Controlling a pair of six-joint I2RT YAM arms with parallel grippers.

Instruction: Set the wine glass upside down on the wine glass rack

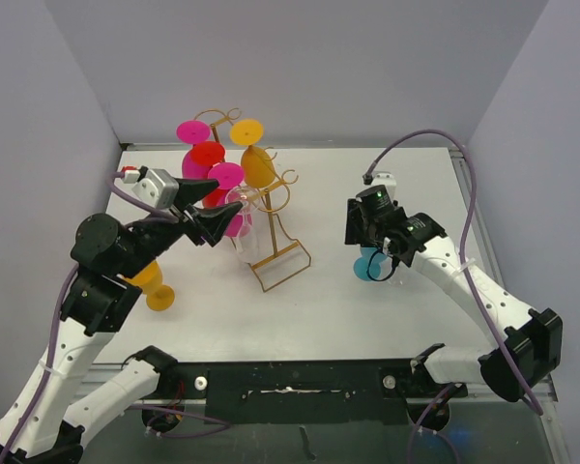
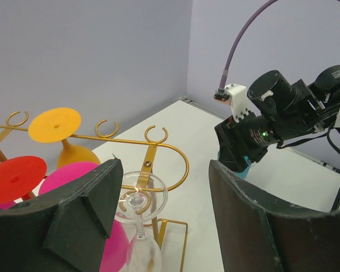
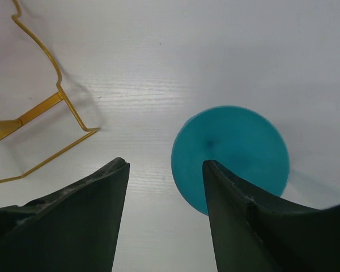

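The gold wire rack [image 1: 278,253] stands mid-table, and several coloured glasses hang upside down from its hooks. A clear wine glass [image 2: 137,199] hangs upside down with its foot resting in a hook; it also shows in the top view [image 1: 244,232]. My left gripper [image 1: 228,194] is open and empty. In the left wrist view [image 2: 164,190] the clear glass's foot lies close to the left finger [image 2: 93,198]. A teal wine glass [image 3: 232,156] stands on the table at the right [image 1: 369,264]. My right gripper [image 3: 165,167] hovers open above it, its right finger [image 3: 243,215] over the teal disc.
An orange glass [image 1: 155,287] stands on the table at the left, partly under my left arm. Magenta [image 1: 193,131], red [image 1: 208,155] and orange [image 1: 247,132] glass feet top the rack. The rack's rectangular base [image 3: 39,110] lies left of the teal glass. Grey walls enclose the table.
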